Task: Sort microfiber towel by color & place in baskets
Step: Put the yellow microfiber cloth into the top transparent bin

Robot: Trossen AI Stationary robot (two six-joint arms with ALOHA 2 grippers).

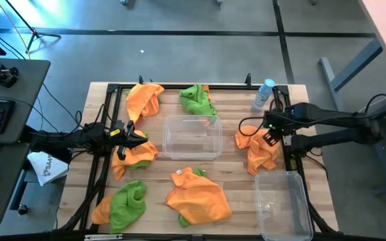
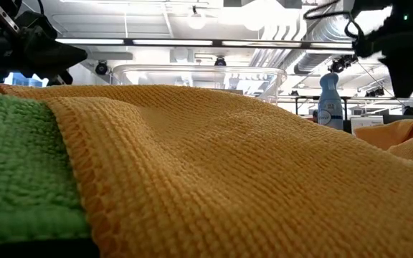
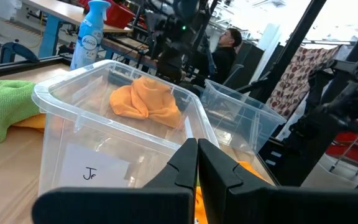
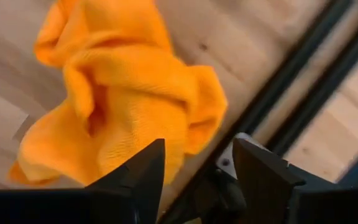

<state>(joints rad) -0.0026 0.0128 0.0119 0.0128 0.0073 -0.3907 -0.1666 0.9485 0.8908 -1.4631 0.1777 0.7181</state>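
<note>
Right gripper point(image 4: 194, 180) hangs fingers spread over the orange towel point(image 1: 259, 152) crumpled on the bench just beside the near-right basket point(image 1: 283, 204), so it's clearly the closer arm, while left gripper point(image 1: 131, 136) looks pinched shut, holding nothing I think.

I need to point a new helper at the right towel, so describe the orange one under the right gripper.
Start at the clear rectangular plastic bin in the table's middle and look toward the right arm. The crumpled orange microfiber towel lies on bare wood under the open right gripper. It is the only towel there; a blue-capped bottle stands beyond it.
</note>
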